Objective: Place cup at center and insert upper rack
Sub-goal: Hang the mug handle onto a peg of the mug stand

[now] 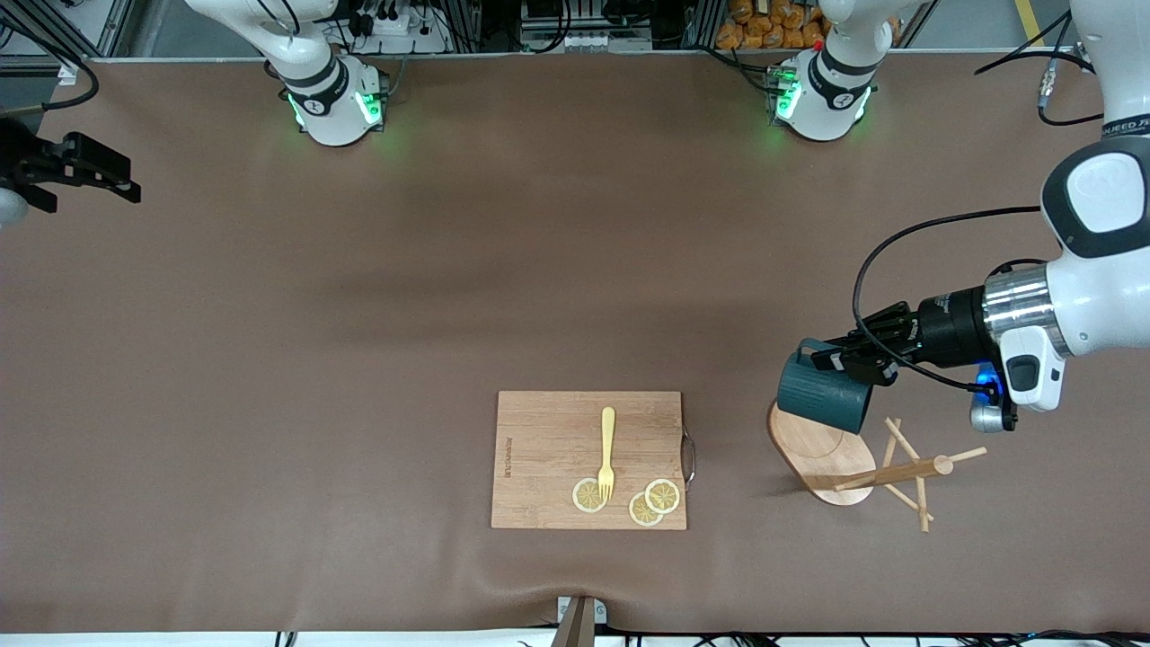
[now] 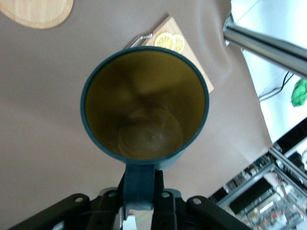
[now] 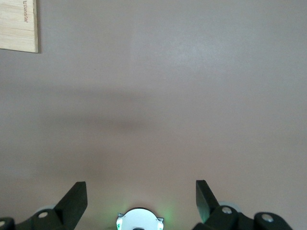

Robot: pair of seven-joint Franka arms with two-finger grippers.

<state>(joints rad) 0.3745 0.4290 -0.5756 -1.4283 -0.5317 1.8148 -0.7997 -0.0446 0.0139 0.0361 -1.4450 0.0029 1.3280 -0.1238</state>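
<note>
While tilted sideways, left gripper (image 1: 831,358): clamped on cup (image 1: 822,394) handle, over upper rack (image 1: 849,458) base.
Right gripper (image 3: 141,196): waiting, fingers wide apart, nothing held.

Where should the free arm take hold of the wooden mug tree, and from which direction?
Judging by its pose, grip the bare post of the mug tree between base and pegs, coming in level from the side. It stands upright on its base, post pointing up, so open fingers of the right gripper can straddle it.

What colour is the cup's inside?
Yellowish, inside the dark teal cup; the left wrist view shows it best.
</note>
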